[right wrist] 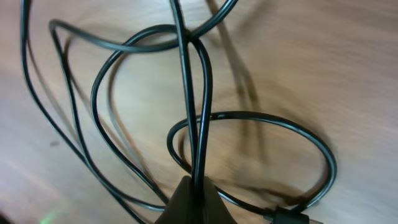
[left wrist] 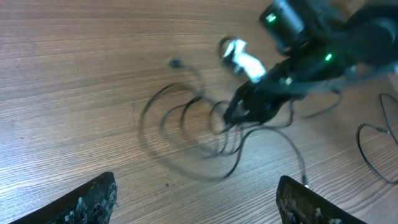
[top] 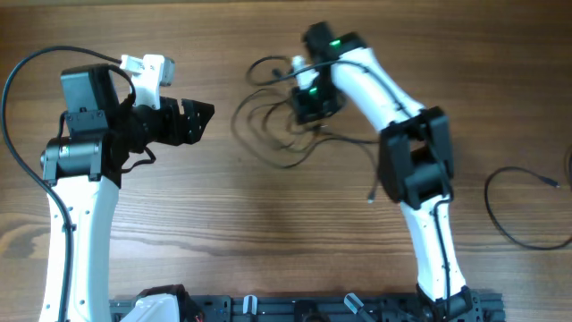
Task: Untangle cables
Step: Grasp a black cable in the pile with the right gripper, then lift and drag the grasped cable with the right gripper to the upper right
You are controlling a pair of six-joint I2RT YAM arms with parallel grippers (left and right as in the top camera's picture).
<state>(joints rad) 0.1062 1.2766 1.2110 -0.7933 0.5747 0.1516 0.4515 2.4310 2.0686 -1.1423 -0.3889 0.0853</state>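
Note:
A bundle of thin black cables lies in loops on the wooden table at upper centre. My right gripper is shut on strands of the bundle; the right wrist view shows two strands pinched between the closed fingers, with loops spreading around. My left gripper is open and empty, left of the bundle and apart from it. The left wrist view shows the loops, my right gripper and my open fingers.
A separate thin black cable curves at the table's right edge, also at the right in the left wrist view. A dark rail runs along the front edge. The right arm crosses the table's right half.

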